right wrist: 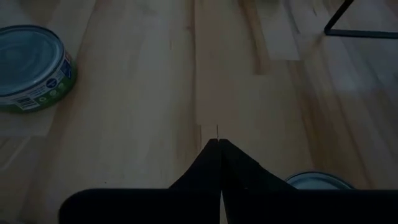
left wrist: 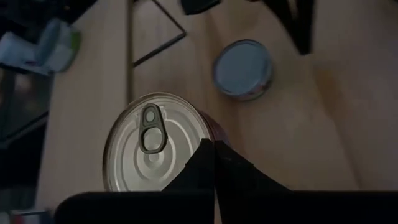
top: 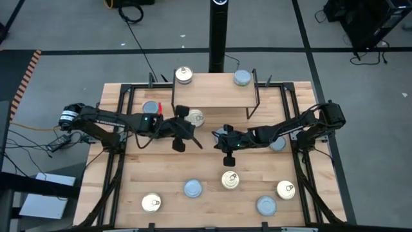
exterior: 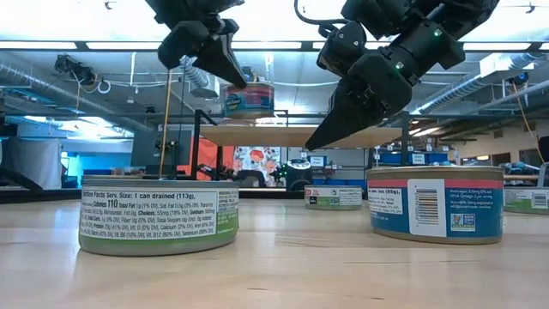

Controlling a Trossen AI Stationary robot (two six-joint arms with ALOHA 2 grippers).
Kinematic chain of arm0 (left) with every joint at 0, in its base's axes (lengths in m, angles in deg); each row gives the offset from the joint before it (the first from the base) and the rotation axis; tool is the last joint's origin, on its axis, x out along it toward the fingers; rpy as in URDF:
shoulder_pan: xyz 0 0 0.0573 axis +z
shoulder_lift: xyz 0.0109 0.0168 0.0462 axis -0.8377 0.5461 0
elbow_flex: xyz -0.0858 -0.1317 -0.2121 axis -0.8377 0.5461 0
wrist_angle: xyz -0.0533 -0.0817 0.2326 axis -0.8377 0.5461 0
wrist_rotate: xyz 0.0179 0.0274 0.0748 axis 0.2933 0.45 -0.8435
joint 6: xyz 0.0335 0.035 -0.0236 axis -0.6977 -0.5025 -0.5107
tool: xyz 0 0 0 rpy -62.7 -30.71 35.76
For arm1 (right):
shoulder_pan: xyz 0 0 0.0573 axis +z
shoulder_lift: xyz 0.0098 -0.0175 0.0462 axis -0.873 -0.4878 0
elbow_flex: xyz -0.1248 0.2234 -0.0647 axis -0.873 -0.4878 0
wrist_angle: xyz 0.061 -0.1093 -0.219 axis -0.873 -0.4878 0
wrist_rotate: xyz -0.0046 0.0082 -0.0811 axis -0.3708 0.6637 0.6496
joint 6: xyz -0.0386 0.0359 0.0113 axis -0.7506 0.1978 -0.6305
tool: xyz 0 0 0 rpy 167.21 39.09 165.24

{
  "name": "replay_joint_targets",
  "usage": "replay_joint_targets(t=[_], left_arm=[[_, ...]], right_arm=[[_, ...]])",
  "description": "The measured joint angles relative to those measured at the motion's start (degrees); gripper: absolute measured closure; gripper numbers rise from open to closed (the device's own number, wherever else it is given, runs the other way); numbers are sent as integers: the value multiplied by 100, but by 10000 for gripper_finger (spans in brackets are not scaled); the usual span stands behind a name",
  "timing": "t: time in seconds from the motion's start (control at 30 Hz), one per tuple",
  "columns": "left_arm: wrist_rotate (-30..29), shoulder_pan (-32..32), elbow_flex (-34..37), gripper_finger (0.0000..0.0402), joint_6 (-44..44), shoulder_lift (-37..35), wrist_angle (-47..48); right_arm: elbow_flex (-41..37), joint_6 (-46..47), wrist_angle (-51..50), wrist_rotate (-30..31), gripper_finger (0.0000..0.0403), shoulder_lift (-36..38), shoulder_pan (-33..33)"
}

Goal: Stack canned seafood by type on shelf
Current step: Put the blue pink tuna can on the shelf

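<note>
High view: the left gripper (top: 182, 132) is pinched shut on the rim, just at seven o'clock of a gold-topped tin (top: 195, 117) held up in front of the shelf (top: 215, 91). The right gripper (top: 228, 156), closed too but empty, hangs at twelve o'clock of another gold tin (top: 230, 180).

Low view: both grippers hover above the tabletop (exterior: 283, 266).

Left wrist view: closed fingers (left wrist: 214, 168) overlap the gold tin's rim.

Right wrist view: closed fingers (right wrist: 219, 168) over bare planks.

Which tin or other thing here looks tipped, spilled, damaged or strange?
Nothing stands out. The tins on the table lie flat, and both tins on the shelf sit upright. Both grippers are shut; the left holds a tin and the right is empty.
</note>
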Motion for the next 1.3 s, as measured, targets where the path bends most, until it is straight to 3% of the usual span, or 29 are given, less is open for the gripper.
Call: replay_joint_targets(t=[0.6, 0.77, 1.3], left_arm=[[28, 1129, -19, 401, -318, -384, 149], [324, 1451, -19, 401, -307, -382, 191], [427, 2019, -19, 401, -201, -343, 274]], right_arm=[[2, -9, 90, 0, 396, 0, 23], [2, -9, 90, 0, 396, 1, 23], [2, -12, 90, 0, 396, 1, 21]])
